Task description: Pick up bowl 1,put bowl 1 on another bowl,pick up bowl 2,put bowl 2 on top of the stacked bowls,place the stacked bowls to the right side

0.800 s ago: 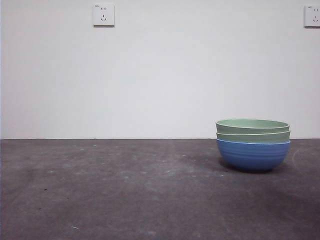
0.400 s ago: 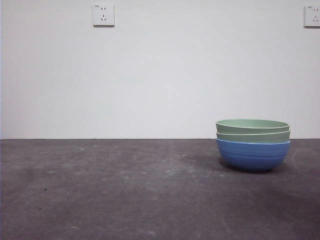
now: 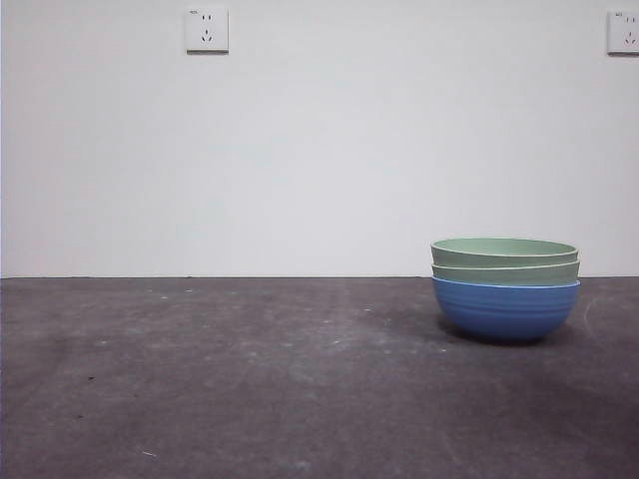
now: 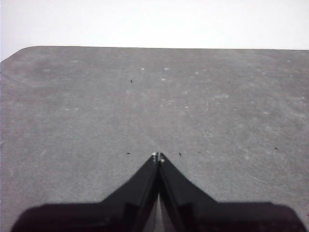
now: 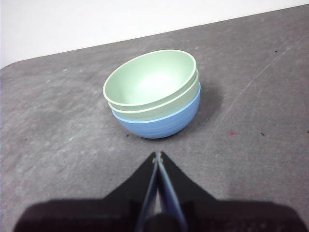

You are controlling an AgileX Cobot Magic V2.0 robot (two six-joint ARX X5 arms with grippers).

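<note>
Nearest, the right gripper (image 5: 158, 155) hangs with its jaws pressed together, holding nothing, just short of the stacked bowls (image 5: 153, 96). Those stand upright on the grey table (image 3: 250, 379), toward its right side: another bowl (image 3: 505, 309), blue and ribbed, holds two sage-green bowls nested inside; the top one is empty. Elsewhere, the left gripper (image 4: 157, 156) hangs likewise pinched together over bare tabletop.

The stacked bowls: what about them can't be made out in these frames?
- Stacked bowls, front view: level angle hides the insides.
- Blue bowl and lower green bowl, right wrist view: insides covered by the top green bowl.
- Left wrist view: stack out of frame.
</note>
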